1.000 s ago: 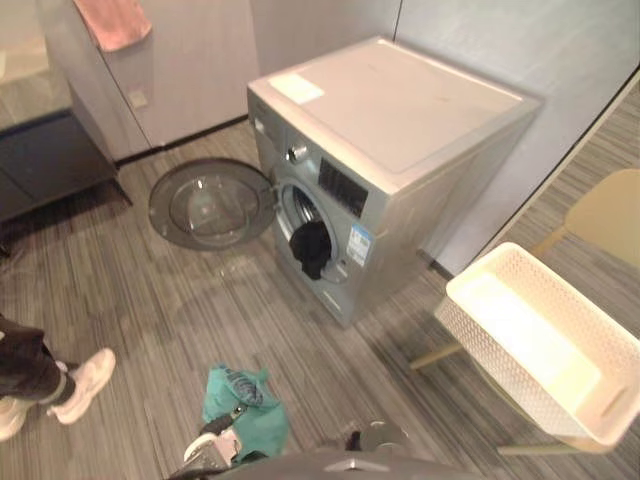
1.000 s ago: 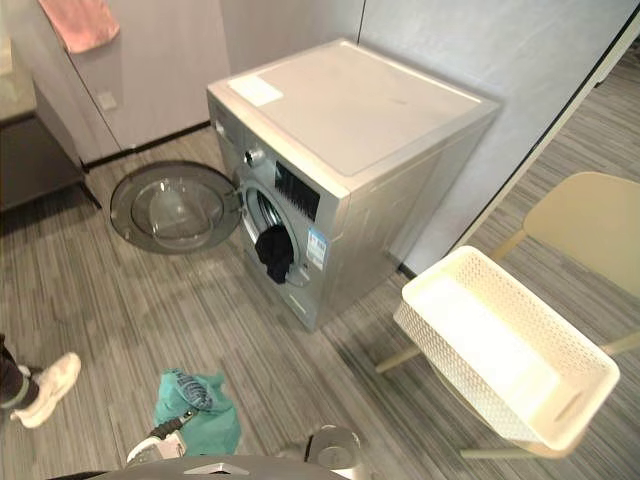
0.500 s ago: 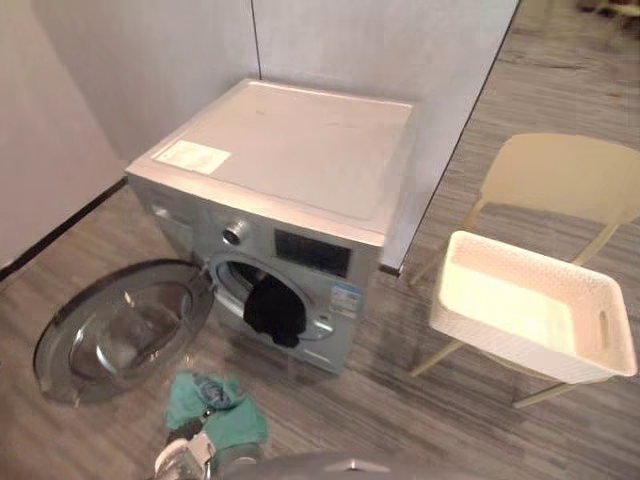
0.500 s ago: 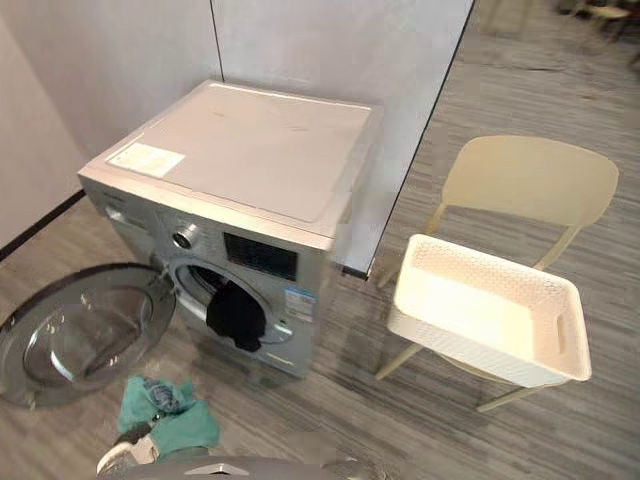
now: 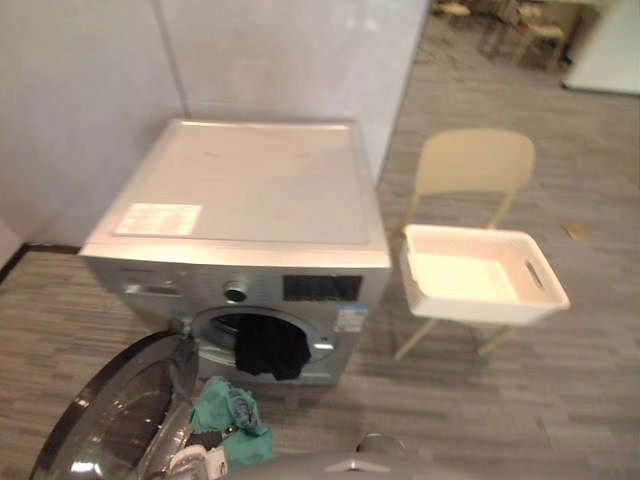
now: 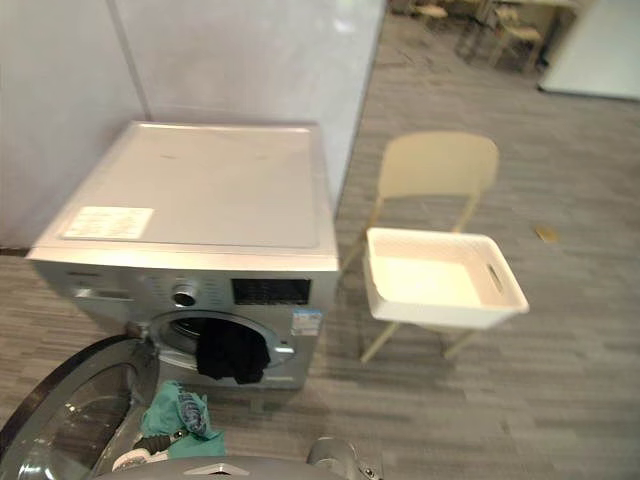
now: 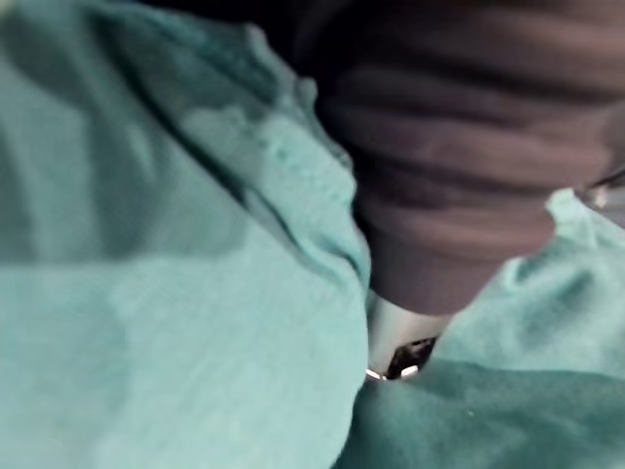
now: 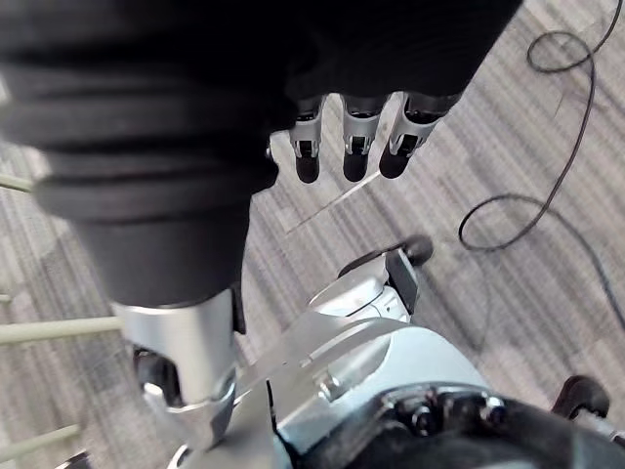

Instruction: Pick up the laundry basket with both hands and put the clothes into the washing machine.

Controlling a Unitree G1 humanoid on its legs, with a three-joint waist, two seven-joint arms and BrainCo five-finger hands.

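Note:
The silver washing machine (image 5: 240, 190) stands ahead with its round door (image 5: 120, 420) swung open to the left. A black garment (image 5: 268, 350) hangs out of the drum opening. A teal cloth (image 5: 225, 410) is bunched over my left hand (image 5: 195, 462) low in front of the machine; in the left wrist view the teal cloth (image 7: 146, 342) wraps around the hand's dark cover (image 7: 459, 147). The white laundry basket (image 5: 490, 305) sits on a chair to the right, with nothing in it. My right hand (image 8: 354, 156) hangs over the floor, fingers straight, holding nothing.
The cream chair (image 5: 470, 165) under the basket stands right of the machine, close to its side. Grey walls close in behind the machine. Striped grey floor stretches out to the right and beyond the chair.
The camera has swung round from the machine's corner to its front. The teal cloth has stayed with my left hand. The person's shoe has left the picture.

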